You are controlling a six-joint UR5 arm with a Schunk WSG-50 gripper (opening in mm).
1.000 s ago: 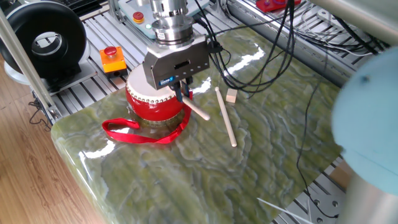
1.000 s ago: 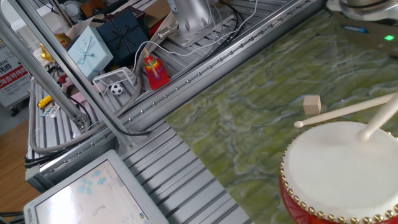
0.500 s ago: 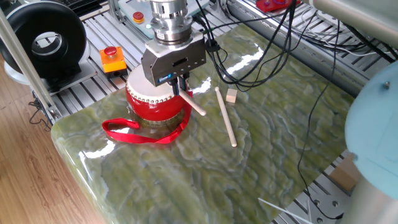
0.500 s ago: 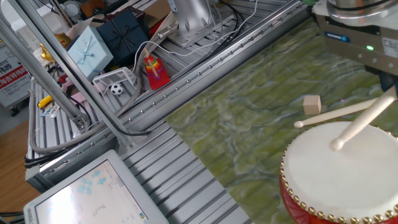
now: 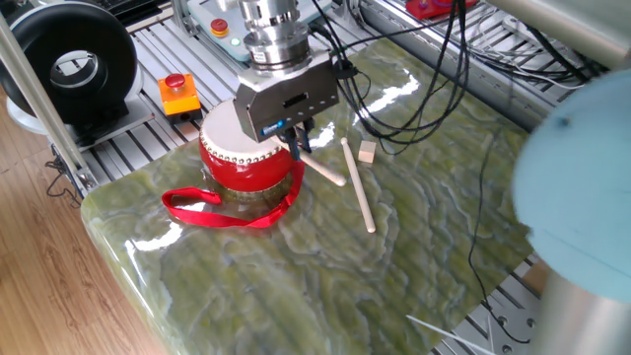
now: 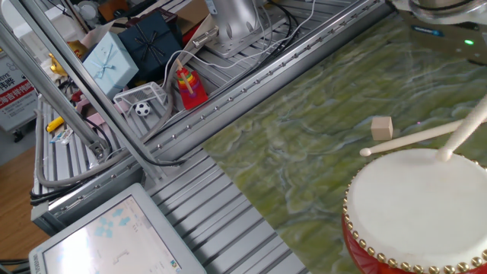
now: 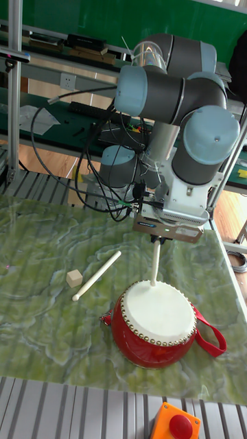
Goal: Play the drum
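Tall fixed view: the gripper (image 7: pixel 158 241) is closed on a drumstick (image 7: pixel 155 265), held crosswise at a shallow slant with the tip toward the drum. The tip sits at the far edge of the drum (image 7: pixel 156 322) head, touching or just above the skin; can't tell which.

The drum is a red shell with a white skin and pale studs round the rim. It stands upright on the green marbled table (image 7: pixel 41 302), near the front edge. Its red ribbon strap (image 7: pixel 210 336) loops out onto the table.

Key relation: the drum lies straight below the gripper, slightly toward the camera. The stick's long axis runs nearer level, slanting across the gripper, so the tip lands off-centre on the head, close to the rim. My read is a strike needs mostly a straight down-and-up motion. A small shift toward the head centre would give a cleaner hit and keep the tip clear of the studs.

A second drumstick (image 7: pixel 97 275) lies flat on the table beside the drum, not touching it. A small wooden cube (image 7: pixel 74 278) sits just beside that stick's tip end.

One fixed view shows the same: the gripper (image 5: pixel 299 138) over the drum (image 5: pixel 248 163), the held stick angling out past the rim. An orange box with a red button (image 5: pixel 177 92) sits off the table, well apart.

Only one arm, so no choice of hand.
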